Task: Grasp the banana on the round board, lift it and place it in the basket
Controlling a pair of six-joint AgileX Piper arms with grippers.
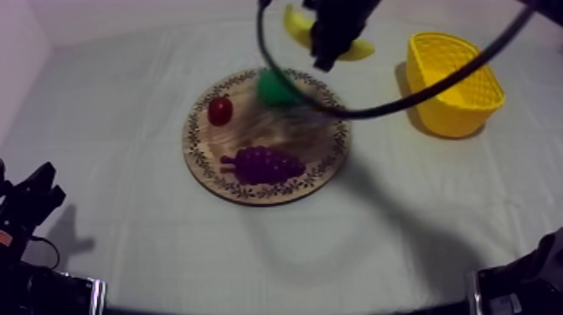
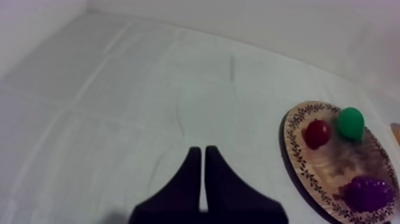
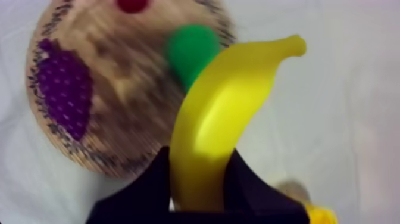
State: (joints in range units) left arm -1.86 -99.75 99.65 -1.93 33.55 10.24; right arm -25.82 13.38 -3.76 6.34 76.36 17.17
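My right gripper (image 1: pixel 325 52) hangs in the air beyond the far rim of the round wooden board (image 1: pixel 251 127), shut on the yellow banana (image 1: pixel 295 25). The banana's two ends stick out either side of the gripper. In the right wrist view the banana (image 3: pixel 220 119) stands between the black fingers (image 3: pixel 253 187), above the cloth just off the board (image 3: pixel 119 89). The yellow basket (image 1: pixel 452 84) stands to the right, apart from the banana. My left gripper (image 1: pixel 33 197) rests low at the left side; its fingers (image 2: pixel 190 179) lie together as a narrow wedge.
On the board lie a green pear (image 1: pixel 276 88), a small red fruit (image 1: pixel 220 110) and a bunch of purple grapes (image 1: pixel 264 164). In the left wrist view the board (image 2: pixel 291 149) lies off to the side of bare cloth. A corner of the basket (image 3: pixel 321 214) shows beside my right gripper.
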